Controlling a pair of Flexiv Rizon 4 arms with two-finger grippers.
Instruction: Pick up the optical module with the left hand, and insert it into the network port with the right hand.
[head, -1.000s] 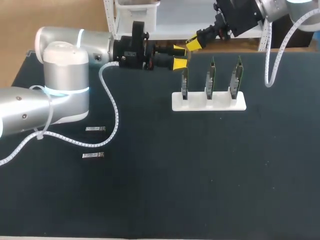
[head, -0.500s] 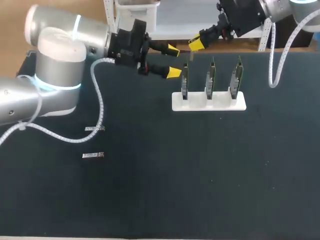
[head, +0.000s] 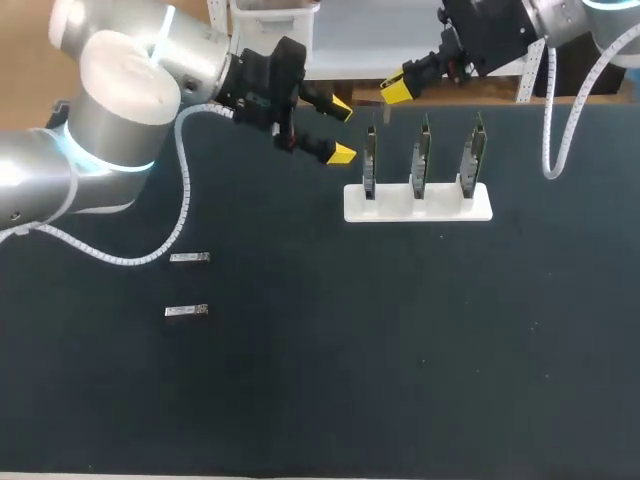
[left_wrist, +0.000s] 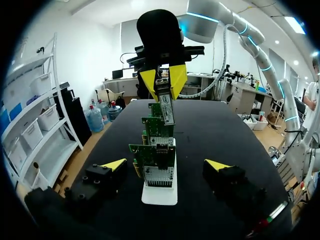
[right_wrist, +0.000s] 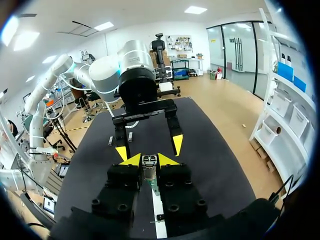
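Right gripper (head: 395, 92) clenched on the optical module (left_wrist: 166, 107). The module's long axis runs along the fingers, its free end past the yellow tips, pointing down toward the cards (head: 420, 155) standing in the white rack (head: 417, 203). Left gripper (head: 340, 128) spread, empty, just beside the rack's left end.

Robotics lab: robot arms (head: 120, 100) flank network cards (head: 421, 155) on a black table (head: 400, 350).
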